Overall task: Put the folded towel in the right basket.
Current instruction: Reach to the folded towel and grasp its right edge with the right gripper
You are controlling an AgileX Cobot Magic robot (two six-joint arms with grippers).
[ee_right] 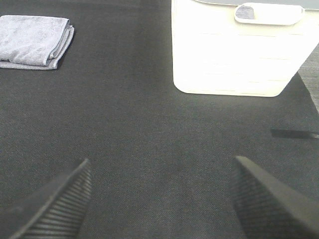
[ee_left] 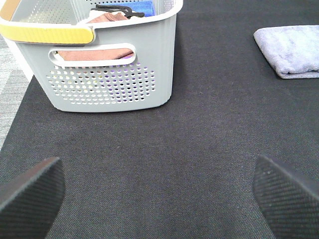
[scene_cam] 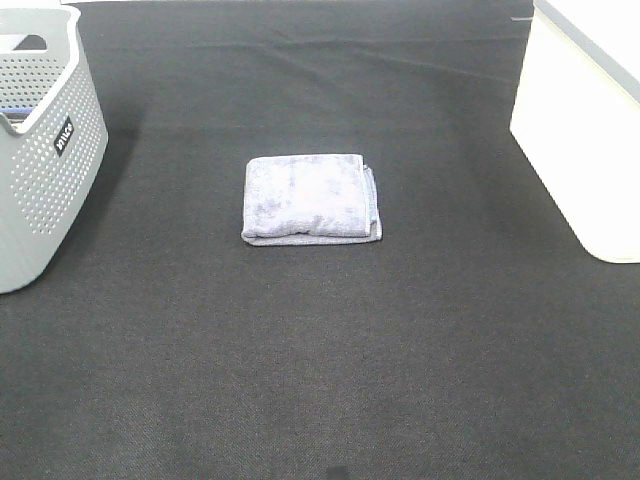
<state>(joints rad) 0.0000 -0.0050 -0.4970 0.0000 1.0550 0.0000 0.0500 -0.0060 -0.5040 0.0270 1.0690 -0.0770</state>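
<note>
Dark mat (scene_cam: 320, 380), folded towel (scene_cam: 311, 198) untouched.
Right gripper (ee_right: 162, 169) gapes empty; towel lies ahead to its left, right basket (ee_right: 229, 55) ahead-right.

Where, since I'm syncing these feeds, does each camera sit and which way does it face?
Exterior high: mounted high, looking down at the folded towel between the grey basket and white basket; no arm shows.
Left wrist: on the left arm, low, facing the grey basket; the open left gripper frames it.
Right wrist: on the right arm, low, facing the white basket; the open right gripper shows.
Shared: all three see the towel.
</note>
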